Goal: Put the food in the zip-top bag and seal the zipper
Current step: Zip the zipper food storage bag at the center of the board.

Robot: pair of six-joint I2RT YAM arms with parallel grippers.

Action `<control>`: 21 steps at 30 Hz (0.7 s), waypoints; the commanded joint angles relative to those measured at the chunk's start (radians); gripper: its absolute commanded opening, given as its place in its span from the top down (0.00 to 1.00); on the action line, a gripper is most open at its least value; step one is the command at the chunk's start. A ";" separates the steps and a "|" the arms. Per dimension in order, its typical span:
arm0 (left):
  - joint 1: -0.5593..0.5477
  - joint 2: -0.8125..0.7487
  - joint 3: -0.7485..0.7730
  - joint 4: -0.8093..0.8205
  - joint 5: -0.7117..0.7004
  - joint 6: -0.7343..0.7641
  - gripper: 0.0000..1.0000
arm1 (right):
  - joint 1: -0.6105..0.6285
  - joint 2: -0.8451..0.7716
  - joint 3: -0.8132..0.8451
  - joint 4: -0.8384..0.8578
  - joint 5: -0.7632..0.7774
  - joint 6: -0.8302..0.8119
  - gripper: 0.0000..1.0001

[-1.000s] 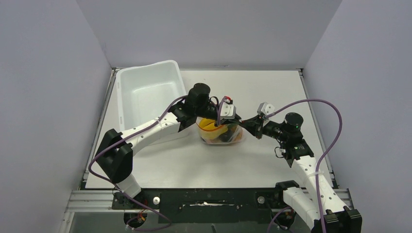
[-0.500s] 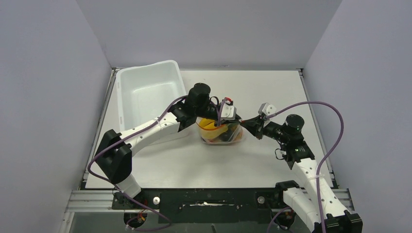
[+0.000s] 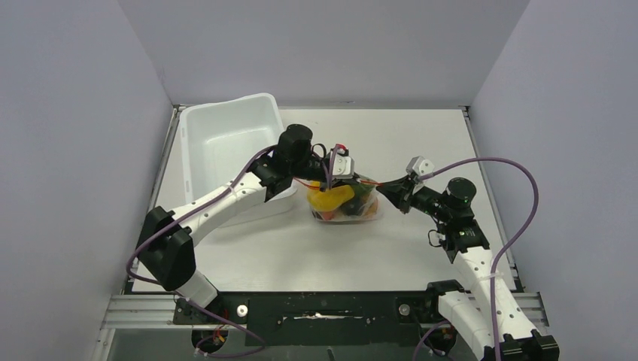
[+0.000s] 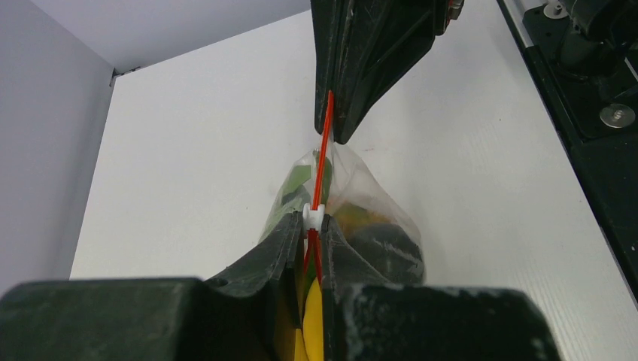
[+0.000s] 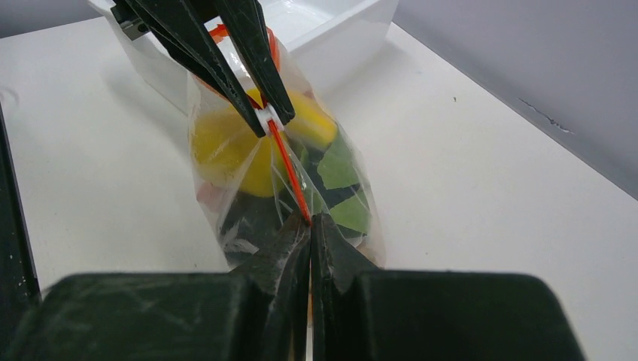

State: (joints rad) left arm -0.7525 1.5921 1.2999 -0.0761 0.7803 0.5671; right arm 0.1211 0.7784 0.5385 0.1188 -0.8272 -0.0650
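My left gripper [image 4: 314,222] pinches the zipper [image 4: 322,162] at its white slider [image 4: 314,213]; my right gripper [image 5: 310,222] clamps the zipper's 3 o'clock end. The zip-top bag [image 3: 363,214], food [image 3: 331,200] inside, stands mid-table at the tub's [image 3: 226,143] 4 o'clock.

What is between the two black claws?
The thin red zipper strip of the clear plastic bag runs straight from the left claw to the right claw, both pinching it. The yellow and green toy food sits below. Both wrist views show it.
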 commanded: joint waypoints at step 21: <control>0.059 -0.085 -0.035 0.060 0.058 -0.004 1.00 | 0.122 0.092 0.111 0.011 0.019 -0.064 0.63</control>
State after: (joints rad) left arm -0.6937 1.5543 1.2533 -0.0856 0.7795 0.5629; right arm 0.2253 0.8505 0.5922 0.0841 -0.8295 -0.1047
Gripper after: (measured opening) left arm 0.070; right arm 0.359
